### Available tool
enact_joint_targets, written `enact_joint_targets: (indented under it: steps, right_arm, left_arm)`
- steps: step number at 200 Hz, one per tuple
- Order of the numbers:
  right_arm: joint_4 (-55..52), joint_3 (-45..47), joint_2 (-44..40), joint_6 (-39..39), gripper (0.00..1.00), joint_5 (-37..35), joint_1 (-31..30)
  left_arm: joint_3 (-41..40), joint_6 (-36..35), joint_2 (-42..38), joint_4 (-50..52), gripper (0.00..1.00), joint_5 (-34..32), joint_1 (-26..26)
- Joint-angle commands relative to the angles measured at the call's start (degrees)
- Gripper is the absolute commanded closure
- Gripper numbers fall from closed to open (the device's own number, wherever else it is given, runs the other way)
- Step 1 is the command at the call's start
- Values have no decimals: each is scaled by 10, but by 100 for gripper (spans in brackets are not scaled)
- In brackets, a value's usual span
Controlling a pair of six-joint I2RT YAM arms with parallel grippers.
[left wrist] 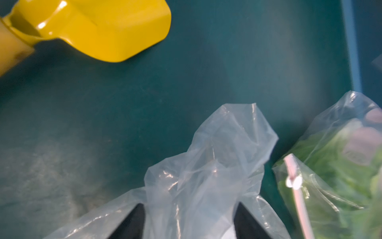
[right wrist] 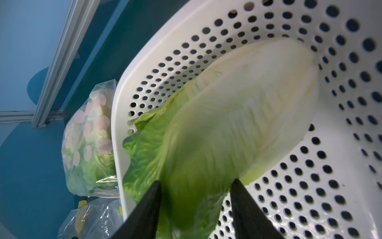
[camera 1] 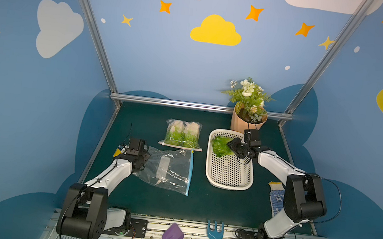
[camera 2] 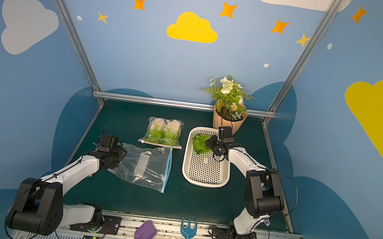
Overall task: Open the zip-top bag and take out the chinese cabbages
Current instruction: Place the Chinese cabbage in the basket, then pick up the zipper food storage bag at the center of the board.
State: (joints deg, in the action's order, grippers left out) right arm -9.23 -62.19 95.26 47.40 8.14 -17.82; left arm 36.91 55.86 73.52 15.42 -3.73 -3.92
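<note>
An empty clear zip-top bag (camera 1: 167,169) with a blue zip edge lies flat on the green mat. My left gripper (camera 1: 144,161) is at its left end, open, with loose plastic between the fingers (left wrist: 132,223). Behind it lies a second clear bag (camera 1: 182,133) holding two chinese cabbages, its pink zip strip (left wrist: 297,198) facing forward. A third cabbage (camera 1: 220,145) lies in the far end of the white perforated basket (camera 1: 207,161). My right gripper (camera 1: 230,145) hangs over it, jaws apart, the green leaf end (right wrist: 196,186) between the fingertips.
A potted plant with white flowers (camera 1: 248,107) stands right behind the basket. A yellow scoop (left wrist: 99,27) lies by the left wrist. A purple scoop (camera 1: 172,237) and a blue fork (camera 1: 214,233) rest on the front rail. A blue-white glove (camera 1: 275,200) lies under the right arm.
</note>
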Motion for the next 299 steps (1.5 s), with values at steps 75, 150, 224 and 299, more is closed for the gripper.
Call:
enact_joint_targets:
  steps: [75,150,224,299]
  right_arm:
    - [-38,-25,-97,-31,26,-5,-18]
    - [-153,-220,-37,-240,27,34,-151]
    - [-403,-600,285,-485,60,-68,-313]
    - [-221,-518,323,-555,55,-136,-340]
  left_arm:
    - [49,-13,-48,47,11,-31,1]
    - [66,-34,-96,76,7,-17,10]
    - [71,-127,-74,57,32,204,9]
    - [-24,-69,-12,-71,30,277,8]
